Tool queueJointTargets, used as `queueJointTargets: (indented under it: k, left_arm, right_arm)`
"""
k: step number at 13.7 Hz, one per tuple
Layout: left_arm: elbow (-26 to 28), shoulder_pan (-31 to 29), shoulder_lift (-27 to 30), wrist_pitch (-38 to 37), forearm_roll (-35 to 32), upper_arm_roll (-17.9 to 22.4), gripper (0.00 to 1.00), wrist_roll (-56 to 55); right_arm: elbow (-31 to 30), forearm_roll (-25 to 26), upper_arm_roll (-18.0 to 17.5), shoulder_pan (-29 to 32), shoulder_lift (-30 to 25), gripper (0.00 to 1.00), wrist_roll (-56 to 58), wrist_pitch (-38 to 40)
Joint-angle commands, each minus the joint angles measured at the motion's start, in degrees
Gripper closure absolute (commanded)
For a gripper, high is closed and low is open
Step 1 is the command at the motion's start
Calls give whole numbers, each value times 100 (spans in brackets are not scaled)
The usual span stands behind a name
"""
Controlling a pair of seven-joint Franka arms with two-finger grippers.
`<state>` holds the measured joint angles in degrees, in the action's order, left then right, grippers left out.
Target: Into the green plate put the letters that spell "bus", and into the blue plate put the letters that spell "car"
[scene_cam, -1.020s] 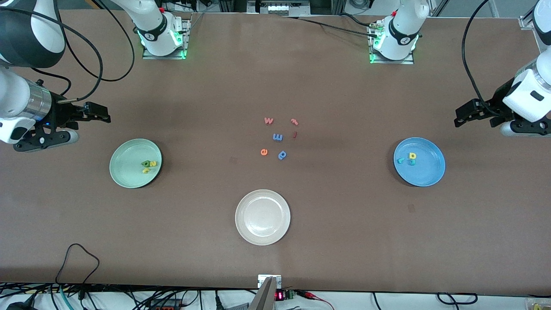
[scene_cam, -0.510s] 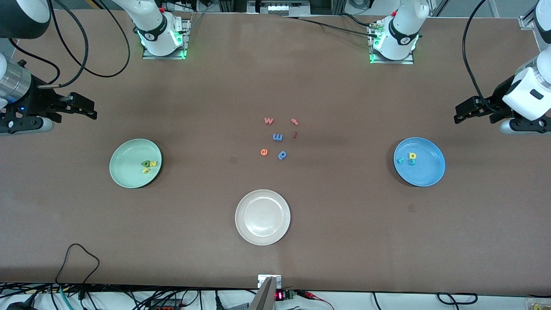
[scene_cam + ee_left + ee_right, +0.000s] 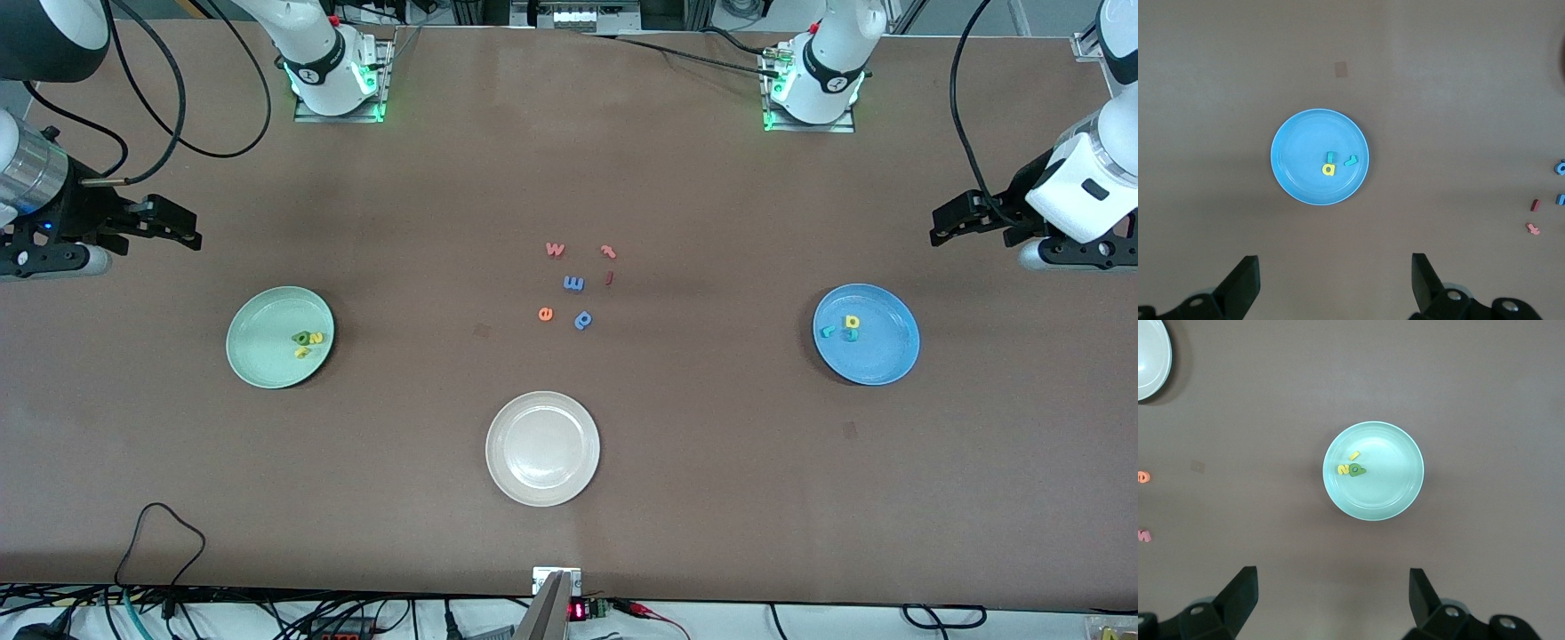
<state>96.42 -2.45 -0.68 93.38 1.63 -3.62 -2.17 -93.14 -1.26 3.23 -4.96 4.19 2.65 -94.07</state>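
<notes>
The green plate lies toward the right arm's end of the table and holds a dark green letter and two yellow letters. In the right wrist view the plate shows the green letter touching a yellow one. The blue plate lies toward the left arm's end and holds a yellow "a" and two teal letters. My right gripper hangs open and empty over bare table beside the green plate. My left gripper hangs open and empty beside the blue plate.
A cream-white plate sits nearer to the front camera, midway along the table. Loose letters lie in the middle: pink "w", blue "m", orange "e", blue "p" and two small red pieces. A cable loop lies near the front edge.
The right gripper has risen a little, then held still. The left gripper has shifted slightly. Plates and letters have not moved.
</notes>
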Motion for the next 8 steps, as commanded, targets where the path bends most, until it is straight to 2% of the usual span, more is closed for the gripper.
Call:
queueJointTargets:
  k: [1, 8]
  left_arm:
    - [-9, -45, 95, -127, 13, 1, 0, 15]
    - [-26, -37, 95, -215, 13, -25, 0, 15]
  right_arm:
    - [112, 73, -85, 92, 47, 0, 96, 20]
    - [121, 65, -77, 92, 56, 0, 105, 2]
